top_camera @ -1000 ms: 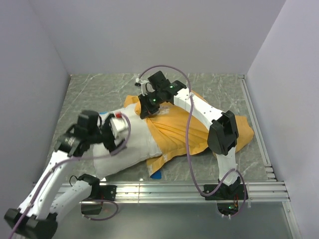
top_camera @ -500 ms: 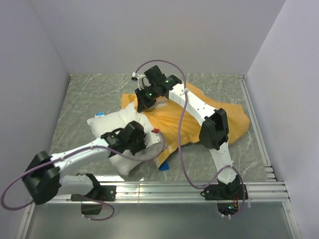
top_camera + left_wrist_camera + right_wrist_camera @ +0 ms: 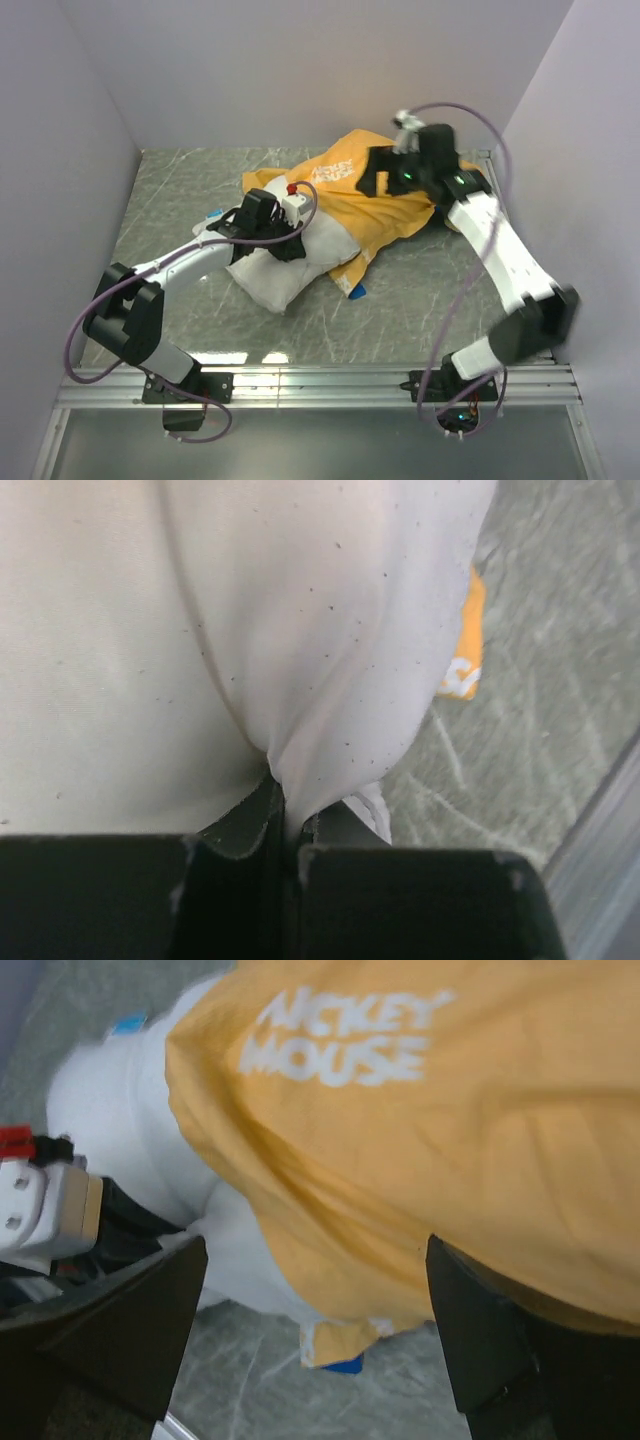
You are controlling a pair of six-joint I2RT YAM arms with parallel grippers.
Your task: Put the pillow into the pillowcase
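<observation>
left fingers (image 3: 255, 825) are pinched tight together on a fold of the pillow (image 3: 150, 630), white fabric puckering up right out of the grip. from that pinch the pillow runs on towards the right fingers and disappears under the orange lip of the pillowcase (image 3: 375, 205). over there the right fingers (image 3: 490, 1350) stand wide apart, holding nothing, hovering well above the orange face with its white lettering (image 3: 345, 1035).

so where are we? by my read the far end of the pillow is inside the case, while the half on the near side of the left fingers lies bare on the tabletop (image 3: 180, 190). how deep it reaches i can't tell. call it partway. what's left is feeding the bare half in and drawing the mouth of the case over it.
</observation>
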